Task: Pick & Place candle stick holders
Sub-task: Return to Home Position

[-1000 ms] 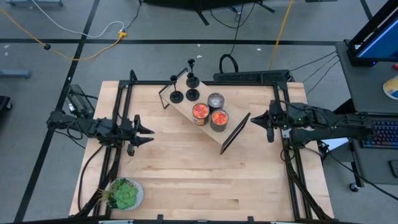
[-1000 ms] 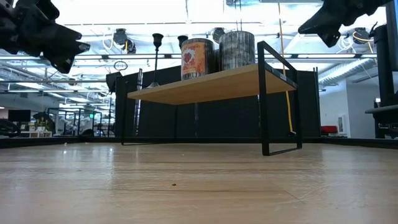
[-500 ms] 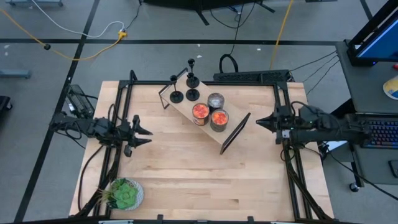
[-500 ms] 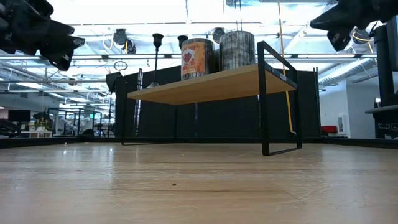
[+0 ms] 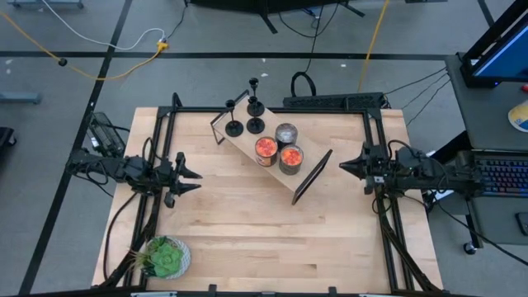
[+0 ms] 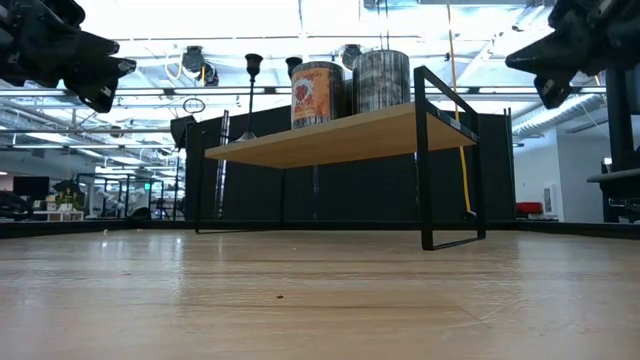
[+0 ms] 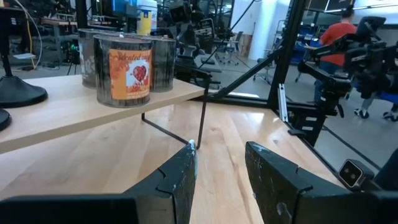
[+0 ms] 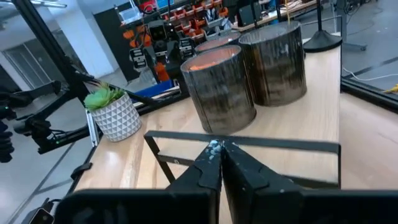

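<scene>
Three black candle stick holders (image 5: 255,106) (image 5: 234,127) (image 5: 256,124) stand on their round bases at the far left end of a wooden shelf (image 5: 247,142) with a black metal frame. Two bases show in the left wrist view (image 7: 18,94) and one in the right wrist view (image 8: 323,41). My left gripper (image 5: 198,180) is open and empty above the table, left of the shelf; it also shows in its wrist view (image 7: 219,171). My right gripper (image 5: 343,166) is shut and empty, right of the shelf; its wrist view (image 8: 219,154) shows the fingers closed together.
Three jar candles (image 5: 286,134) (image 5: 266,148) (image 5: 290,157) stand on the shelf's middle and right end. A potted green plant (image 5: 165,257) sits at the near left corner. Bare wooden tabletop (image 5: 264,231) lies in front of the shelf. A person (image 7: 323,37) shows in the room beyond.
My right gripper has drawn back toward the table's right edge, away from the shelf, and sunk a little. My left gripper has stayed in place. The holders and jars have stayed in place.
</scene>
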`<move>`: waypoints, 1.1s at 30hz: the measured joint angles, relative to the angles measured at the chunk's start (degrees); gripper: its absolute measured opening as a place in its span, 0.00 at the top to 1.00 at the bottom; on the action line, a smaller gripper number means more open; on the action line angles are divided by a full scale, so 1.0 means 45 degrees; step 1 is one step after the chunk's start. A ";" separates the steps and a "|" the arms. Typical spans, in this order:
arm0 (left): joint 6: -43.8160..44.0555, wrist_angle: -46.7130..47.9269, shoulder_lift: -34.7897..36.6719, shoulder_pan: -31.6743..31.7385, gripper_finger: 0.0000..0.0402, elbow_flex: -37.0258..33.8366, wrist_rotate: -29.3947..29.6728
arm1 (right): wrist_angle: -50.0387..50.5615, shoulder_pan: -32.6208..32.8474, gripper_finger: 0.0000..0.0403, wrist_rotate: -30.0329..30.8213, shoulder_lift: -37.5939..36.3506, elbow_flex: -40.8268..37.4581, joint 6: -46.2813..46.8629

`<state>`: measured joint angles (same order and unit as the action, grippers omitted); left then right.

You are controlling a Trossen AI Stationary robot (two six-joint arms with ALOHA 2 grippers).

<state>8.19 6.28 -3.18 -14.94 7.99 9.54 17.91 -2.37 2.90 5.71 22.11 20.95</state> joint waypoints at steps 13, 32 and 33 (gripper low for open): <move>-0.0395 -0.0015 0.0000 0.0000 0.64 0.0000 0.0178 | -0.0508 0.0002 0.98 0.0039 -0.1235 -0.1776 0.0092; -0.1132 -0.0107 0.0000 0.0000 0.64 0.0000 0.0233 | -0.3803 0.0005 0.98 -0.0141 -0.1233 -0.4163 -0.0321; -0.1144 -0.0103 0.0000 0.0000 0.64 0.0000 0.0229 | -0.3789 0.0000 0.98 -0.0154 -0.1228 -0.4181 -0.0349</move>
<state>3.04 5.82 -3.18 -14.94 7.99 10.57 0.86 -2.37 2.20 0.19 3.30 19.38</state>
